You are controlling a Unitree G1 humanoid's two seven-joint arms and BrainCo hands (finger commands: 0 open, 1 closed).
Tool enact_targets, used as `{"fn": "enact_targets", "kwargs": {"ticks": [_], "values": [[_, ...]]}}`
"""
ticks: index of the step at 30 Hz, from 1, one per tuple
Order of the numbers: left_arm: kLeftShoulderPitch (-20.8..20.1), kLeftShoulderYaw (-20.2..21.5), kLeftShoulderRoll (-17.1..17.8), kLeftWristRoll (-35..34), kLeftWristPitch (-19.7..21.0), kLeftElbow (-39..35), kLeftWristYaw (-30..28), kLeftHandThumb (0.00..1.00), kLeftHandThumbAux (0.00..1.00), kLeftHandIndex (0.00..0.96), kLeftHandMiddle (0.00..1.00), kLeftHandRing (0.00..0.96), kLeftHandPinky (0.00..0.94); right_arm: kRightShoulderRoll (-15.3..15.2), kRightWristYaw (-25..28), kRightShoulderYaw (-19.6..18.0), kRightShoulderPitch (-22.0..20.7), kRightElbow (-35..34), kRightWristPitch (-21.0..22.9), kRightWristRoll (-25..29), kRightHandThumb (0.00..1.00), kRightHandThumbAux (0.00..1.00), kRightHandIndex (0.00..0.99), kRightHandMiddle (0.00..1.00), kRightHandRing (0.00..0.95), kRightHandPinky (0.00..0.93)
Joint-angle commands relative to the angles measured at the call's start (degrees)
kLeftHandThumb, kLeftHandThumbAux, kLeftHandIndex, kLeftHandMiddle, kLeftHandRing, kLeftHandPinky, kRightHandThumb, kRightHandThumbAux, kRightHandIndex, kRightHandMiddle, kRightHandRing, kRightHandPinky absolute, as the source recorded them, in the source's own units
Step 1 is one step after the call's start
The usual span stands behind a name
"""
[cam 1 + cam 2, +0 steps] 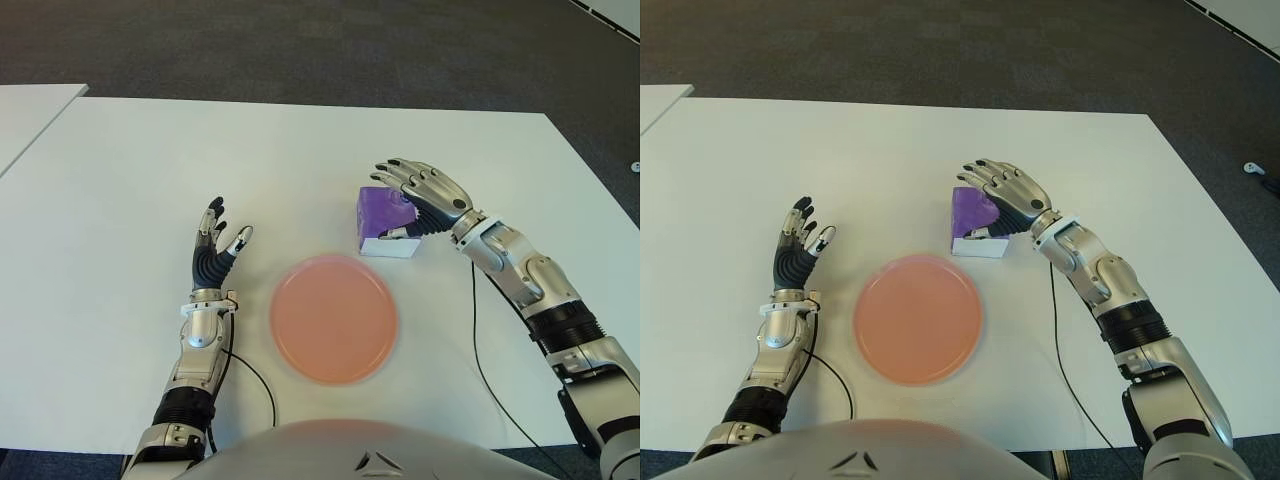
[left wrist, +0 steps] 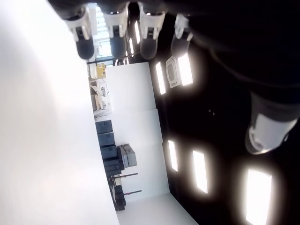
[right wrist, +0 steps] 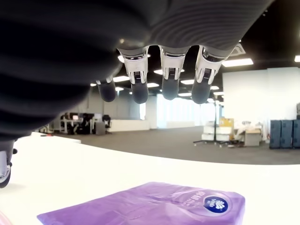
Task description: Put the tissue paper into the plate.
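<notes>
White table (image 1: 120, 200) fills most of what the head camera sees, with dark carpet (image 1: 300, 45) behind it. Going from left to right, the left hand (image 1: 213, 248) comes first. It shows left of the plate, palm up on end, with its fingers (image 1: 211, 218) straight and spread. It holds nothing. Its own wrist view shows the same thing, with four fingertips (image 2: 85, 48) in a row and the room and its ceiling lights past them.

Next comes the plate (image 1: 333, 318). It is round, flat and orange-pink, and it sits near the front edge of the table, in the middle. Nothing lies on it.

Just behind the plate and a bit to its right is the tissue paper (image 1: 384, 222), a small purple pack with a white bottom edge. It lies on the table, near the plate's rim but outside it.

Last comes the right hand (image 1: 425, 200). It is over the right side of the pack with its fingers (image 1: 398, 172) wide and reaching across the top. The thumb is down by the pack's white edge. In the right wrist view the fingertips (image 3: 170, 90) hang above the purple pack (image 3: 154, 206) with a clear gap, so the hand is not holding it.
</notes>
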Motion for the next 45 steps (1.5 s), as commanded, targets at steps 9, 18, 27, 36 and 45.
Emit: {"fn": "enact_targets", "kwargs": {"ticks": [9, 18, 27, 36, 45], "values": [[3.96, -0.43, -0.59, 0.41, 0.0, 3.91, -0.17, 0.0, 0.513, 0.0, 0.0, 0.0, 0.0, -0.13, 2.02, -0.8, 2.85, -0.81, -1.05, 0.12, 0.226, 0.425, 0.0, 0.0, 0.0, 0.0], [4.09, -0.41, -0.34, 0.3, 0.22, 3.96, -0.42, 0.0, 0.499, 0.0, 0.0, 0.0, 0.0, 0.41, 2.9, -1.06, 1.92, 1.69, -0.67, 0.65, 0.239, 0.418, 0.0, 0.0, 0.0, 0.0], [3.74, -0.28, -0.22, 0.45, 0.0, 4.48, -0.03, 0.0, 0.498, 0.0, 0.0, 0.0, 0.0, 1.6, 3.21, -0.23, 0.72, 5.88, -0.23, 0.04, 0.258, 0.416, 0.0, 0.0, 0.0, 0.0], [3.66, -0.34, 0.05, 0.55, 0.08, 4.54, -0.19, 0.0, 0.505, 0.0, 0.0, 0.0, 0.0, 2.73, 0.95, 1.21, -2.14, 12.84, -0.87, -1.13, 0.275, 0.424, 0.0, 0.0, 0.0, 0.0], [3.63, -0.42, 0.15, 0.42, 0.28, 4.38, -0.25, 0.0, 0.504, 0.0, 0.0, 0.0, 0.0, 3.53, -0.16, 2.61, -7.0, 21.34, -0.7, -2.09, 0.262, 0.43, 0.0, 0.0, 0.0, 0.0]]}}
